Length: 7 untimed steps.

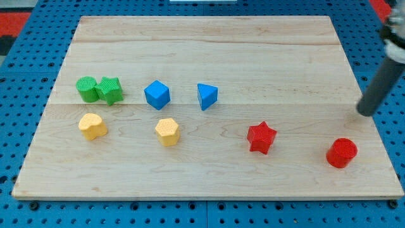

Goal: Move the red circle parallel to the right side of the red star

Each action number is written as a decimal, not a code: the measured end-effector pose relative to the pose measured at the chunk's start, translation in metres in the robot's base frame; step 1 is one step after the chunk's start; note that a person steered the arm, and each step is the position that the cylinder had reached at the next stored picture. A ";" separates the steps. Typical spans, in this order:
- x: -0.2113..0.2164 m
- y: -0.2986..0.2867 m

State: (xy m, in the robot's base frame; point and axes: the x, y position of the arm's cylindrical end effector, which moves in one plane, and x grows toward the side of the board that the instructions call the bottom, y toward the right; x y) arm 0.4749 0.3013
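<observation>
Tabletop [209, 50] carries eight blocks, two each of green, blue, yellow and red. Red circle [342, 152] lies right of red star [261, 137], apart. My tip [366, 112] stands above the circle, clear; no fingers fitted.

pale smooth wooden board [209, 44], matt ribbed plastic-looking red circle [342, 152]

Bare board between red star [261, 137] and red circle [342, 152] — no obstacle

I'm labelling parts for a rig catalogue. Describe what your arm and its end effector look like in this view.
Only the end shows, at the view's right edge: a straight, dark grey, matte cylindrical rod ending in my tip. Above it sits a blurred white collar with black parts. No cables or markings are visible. There are no jaws.
</observation>
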 end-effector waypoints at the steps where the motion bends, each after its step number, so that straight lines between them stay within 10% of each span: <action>1: 0.021 0.020; 4: 0.109 -0.032; 7: 0.101 -0.068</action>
State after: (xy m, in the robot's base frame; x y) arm 0.5758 0.2332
